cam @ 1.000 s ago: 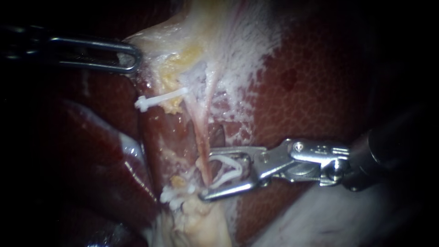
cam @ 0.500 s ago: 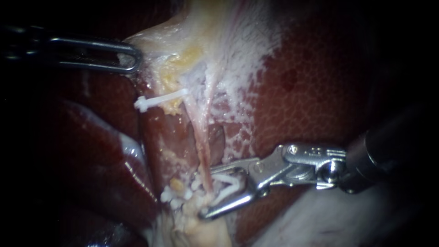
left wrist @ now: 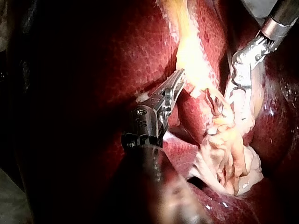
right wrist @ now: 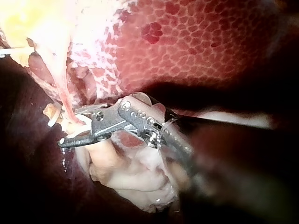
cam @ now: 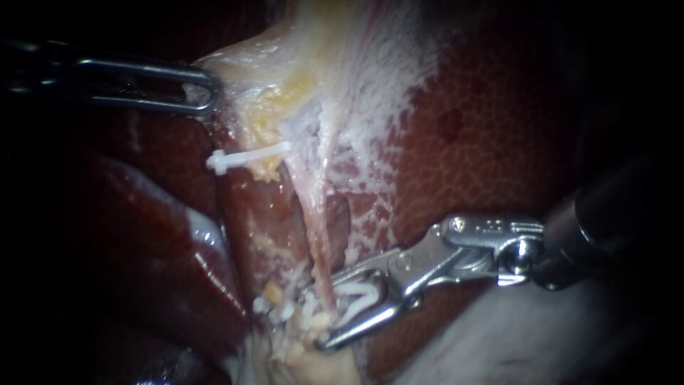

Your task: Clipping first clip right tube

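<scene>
Wet, glossy dark-red liver with a fine mottled grain. The pale tissue looks matt, fibrous and frayed, yellowish in places. The tube is smooth, pink and moist. Upper clip and lower clip: white matt plastic. Right instrument: bright polished metal. Left instrument: duller grey metal.

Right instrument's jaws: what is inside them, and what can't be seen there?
Between the jaws of the right instrument sits a white clip, held by both; the pink tube passes through at its open end. The tissue behind the jaws and the tube's far side are covered.
</scene>
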Robot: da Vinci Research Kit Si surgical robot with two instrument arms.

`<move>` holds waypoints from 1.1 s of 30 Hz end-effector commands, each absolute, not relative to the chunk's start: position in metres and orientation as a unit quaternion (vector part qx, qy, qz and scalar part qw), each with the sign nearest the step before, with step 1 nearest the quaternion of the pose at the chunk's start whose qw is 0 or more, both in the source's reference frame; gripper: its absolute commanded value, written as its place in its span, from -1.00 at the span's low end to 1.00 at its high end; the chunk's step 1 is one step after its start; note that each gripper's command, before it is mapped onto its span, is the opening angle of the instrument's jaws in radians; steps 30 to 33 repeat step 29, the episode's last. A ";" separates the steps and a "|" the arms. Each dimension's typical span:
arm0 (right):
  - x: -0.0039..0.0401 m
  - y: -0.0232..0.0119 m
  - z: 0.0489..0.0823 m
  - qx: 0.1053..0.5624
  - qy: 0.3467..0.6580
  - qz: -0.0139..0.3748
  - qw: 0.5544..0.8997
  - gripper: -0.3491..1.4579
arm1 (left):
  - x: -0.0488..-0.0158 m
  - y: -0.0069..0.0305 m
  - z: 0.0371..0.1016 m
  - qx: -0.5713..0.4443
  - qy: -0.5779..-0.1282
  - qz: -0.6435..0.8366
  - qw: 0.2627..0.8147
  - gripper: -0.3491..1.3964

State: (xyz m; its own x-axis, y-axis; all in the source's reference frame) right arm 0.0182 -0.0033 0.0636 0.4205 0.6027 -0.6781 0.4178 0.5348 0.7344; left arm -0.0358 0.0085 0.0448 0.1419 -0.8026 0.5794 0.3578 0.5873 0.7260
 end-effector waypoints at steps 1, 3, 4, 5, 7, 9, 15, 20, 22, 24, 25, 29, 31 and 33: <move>0.0181 -0.0031 0.0637 0.479 0.533 0.069 0.694 -0.41 | -0.0358 0.0085 0.0448 0.215 -0.518 -0.400 0.725 -1.00; 0.0181 -0.0029 0.0638 0.484 0.528 0.076 0.693 -0.55 | -0.0358 0.0085 0.0448 0.215 -0.518 -0.400 0.725 -1.00; 0.0181 -0.0028 0.0639 0.489 0.524 0.082 0.693 -0.64 | -0.0358 0.0086 0.0448 0.215 -0.518 -0.400 0.725 -1.00; 0.0181 -0.0027 0.0640 0.492 0.520 0.089 0.692 -0.80 | -0.0358 0.0086 0.0448 0.215 -0.518 -0.400 0.725 -1.00; 0.0180 -0.0024 0.0642 0.500 0.515 0.096 0.689 -0.98 | -0.0358 0.0085 0.0448 0.215 -0.518 -0.400 0.725 -1.00; 0.0179 -0.0021 0.0645 0.506 0.511 0.098 0.688 -1.00 | -0.0358 0.0086 0.0448 0.214 -0.518 -0.400 0.725 -1.00; 0.0174 -0.0017 0.0652 0.526 0.500 0.086 0.683 -1.00 | -0.0359 0.0086 0.0448 0.214 -0.518 -0.400 0.725 -1.00; 0.0174 -0.0020 0.0653 0.529 0.496 0.089 0.682 -1.00 | -0.0359 0.0085 0.0448 0.214 -0.518 -0.400 0.725 -1.00; 0.0175 -0.0020 0.0653 0.531 0.495 0.091 0.682 -1.00 | -0.0359 0.0085 0.0448 0.214 -0.518 -0.400 0.725 -1.00; 0.0174 -0.0020 0.0653 0.531 0.495 0.090 0.682 -1.00 | -0.0359 0.0085 0.0448 0.214 -0.518 -0.400 0.725 -1.00; 0.0174 -0.0020 0.0653 0.531 0.495 0.090 0.682 -1.00 | -0.0359 0.0086 0.0448 0.214 -0.518 -0.400 0.725 -1.00; 0.0174 -0.0020 0.0653 0.531 0.495 0.090 0.682 -1.00 | -0.0359 0.0086 0.0448 0.214 -0.518 -0.400 0.725 -1.00; 0.0174 -0.0020 0.0653 0.531 0.495 0.090 0.682 -1.00 | -0.0359 0.0086 0.0448 0.214 -0.518 -0.400 0.725 -1.00; 0.0174 -0.0020 0.0653 0.531 0.495 0.090 0.682 -1.00 | -0.0359 0.0086 0.0448 0.214 -0.518 -0.400 0.725 -1.00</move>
